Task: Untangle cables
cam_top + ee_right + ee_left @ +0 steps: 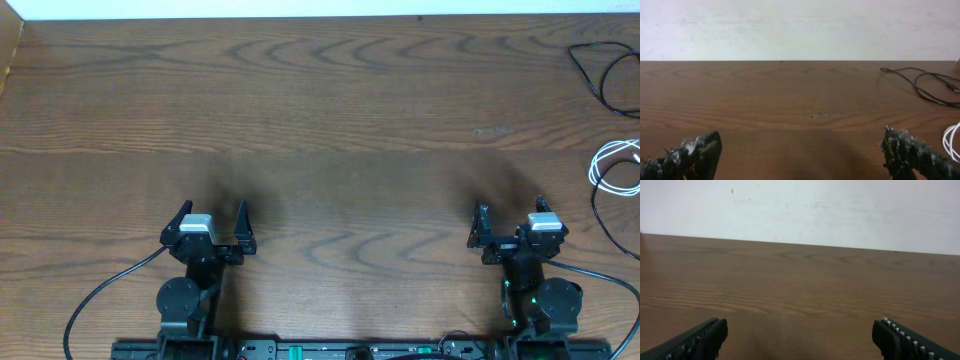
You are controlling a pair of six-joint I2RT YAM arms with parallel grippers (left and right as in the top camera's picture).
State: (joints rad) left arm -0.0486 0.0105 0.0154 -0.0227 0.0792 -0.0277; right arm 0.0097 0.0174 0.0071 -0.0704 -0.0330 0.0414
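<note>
Black cable (586,76), white cable (594,168) curl lengthwise along right edge; left fingers (241,224), right fingers (480,226) wide apart (empty)

Overhead looks straight down; wrist views low, facing wall (840,210), sharing table (320,120).

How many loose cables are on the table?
2: black cable at the far right corner, white cable nearer, at the right edge; both run out of frame.
</note>
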